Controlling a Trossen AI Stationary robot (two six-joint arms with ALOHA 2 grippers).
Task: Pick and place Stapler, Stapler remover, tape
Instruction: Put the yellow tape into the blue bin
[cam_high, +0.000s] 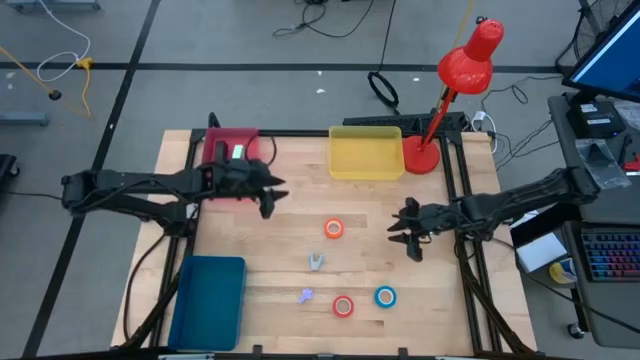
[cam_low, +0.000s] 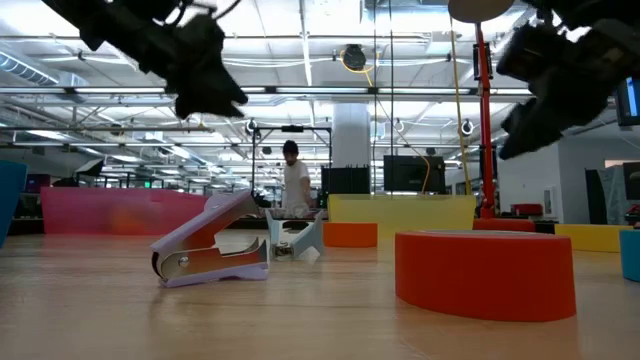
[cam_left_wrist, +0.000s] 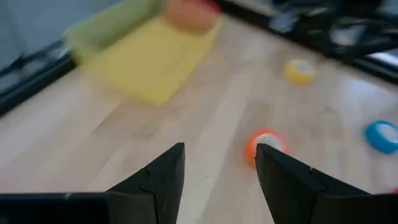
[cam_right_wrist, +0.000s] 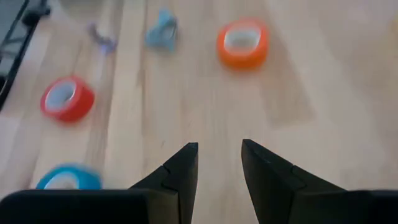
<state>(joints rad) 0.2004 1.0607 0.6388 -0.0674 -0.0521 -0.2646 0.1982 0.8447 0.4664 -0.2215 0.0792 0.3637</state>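
Note:
Three tape rolls lie flat on the wooden table: orange-red (cam_high: 333, 229), red (cam_high: 343, 306) and blue (cam_high: 385, 296). The left wrist view also shows a yellow roll (cam_left_wrist: 300, 70). A grey-blue staple remover (cam_high: 316, 262) and a purple one (cam_high: 306, 295) rest to the left of the rolls. A green and white thing (cam_high: 238, 152) lies in the pink tray (cam_high: 222, 141); whether it is the stapler, I cannot tell. My left gripper (cam_high: 270, 197) hovers open, left of the orange-red roll (cam_left_wrist: 266, 144). My right gripper (cam_high: 405, 232) hovers open to that roll's right (cam_right_wrist: 243, 41), nothing between its fingers.
A yellow tray (cam_high: 365, 153) stands at the far middle, beside a red desk lamp (cam_high: 452, 90). A blue tray (cam_high: 208, 300) sits at the near left. Black frame rails run along the table's sides. A person stands in the room beyond the table (cam_low: 294, 180).

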